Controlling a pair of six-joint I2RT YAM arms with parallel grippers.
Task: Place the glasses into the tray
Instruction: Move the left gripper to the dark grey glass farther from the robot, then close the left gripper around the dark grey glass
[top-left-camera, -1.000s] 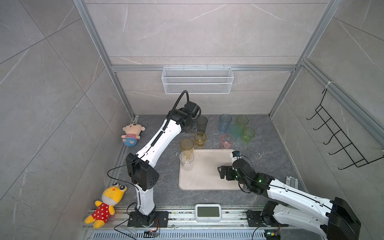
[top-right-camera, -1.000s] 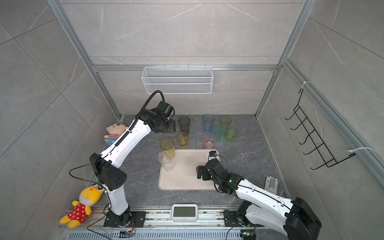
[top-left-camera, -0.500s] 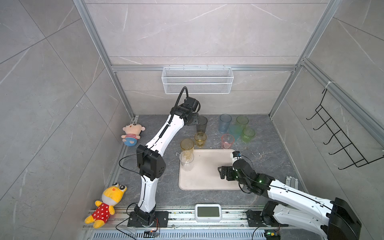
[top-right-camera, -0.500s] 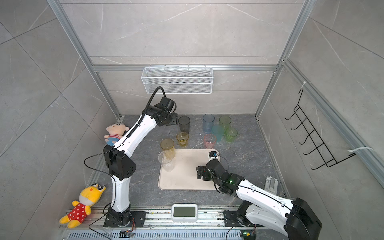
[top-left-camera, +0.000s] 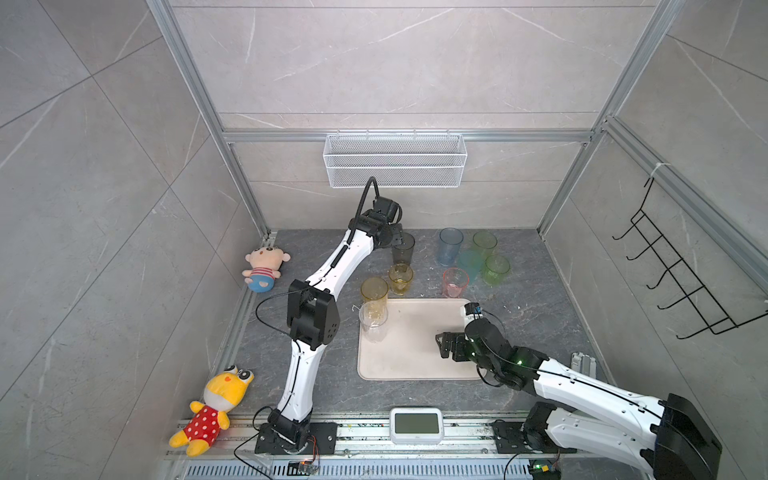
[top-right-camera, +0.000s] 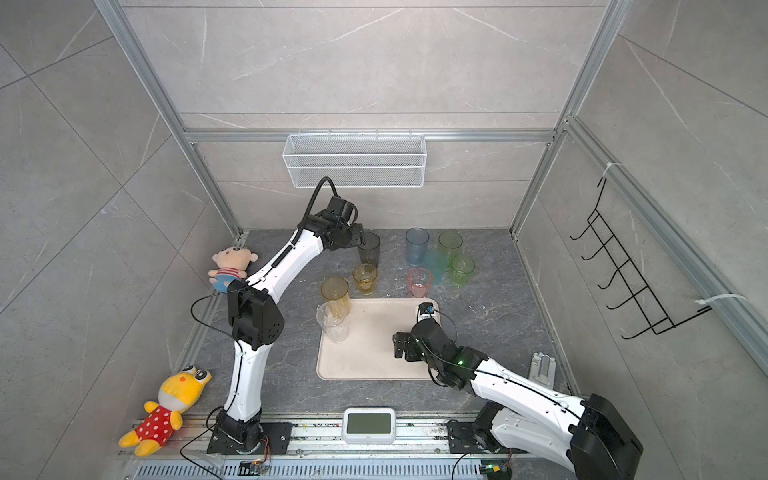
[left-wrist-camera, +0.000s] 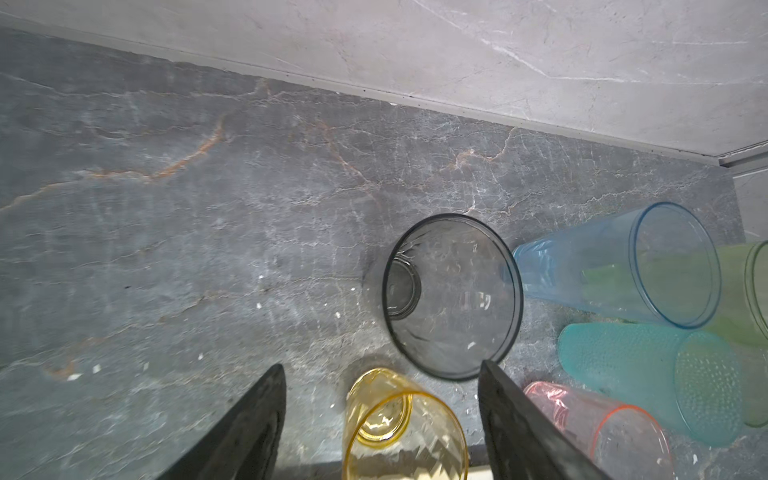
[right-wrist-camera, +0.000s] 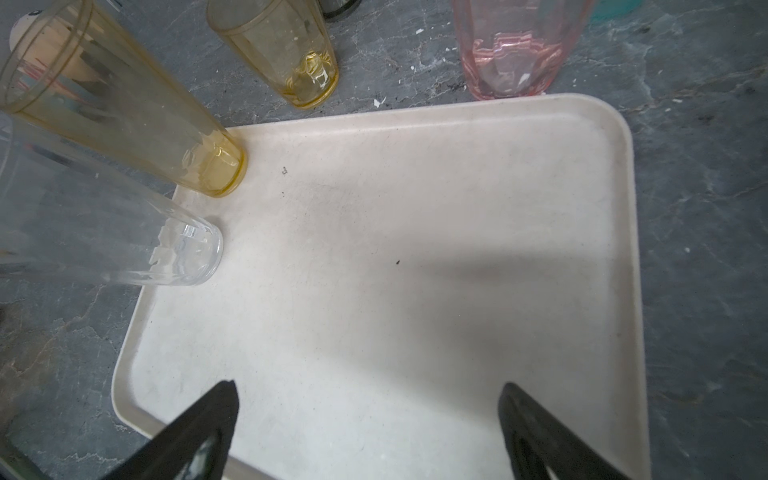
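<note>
Left gripper (left-wrist-camera: 382, 368) spread wide and empty, just above the smoky grey tumbler (top-left-camera: 403, 249) beyond the tray (top-left-camera: 415, 357). Right gripper (right-wrist-camera: 370, 385) gapes open over the tray; the clear tumbler (top-left-camera: 374, 326) and amber tumbler (top-left-camera: 374, 293) stand at its edge.

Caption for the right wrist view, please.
Open right end effector above the cream tray; clear glass inside, amber glass at its corner, pink glass beyond.

No text, label or number is showing legibly anywhere. The small screen (top-left-camera: 417, 424) is displaying nothing readable.
</note>
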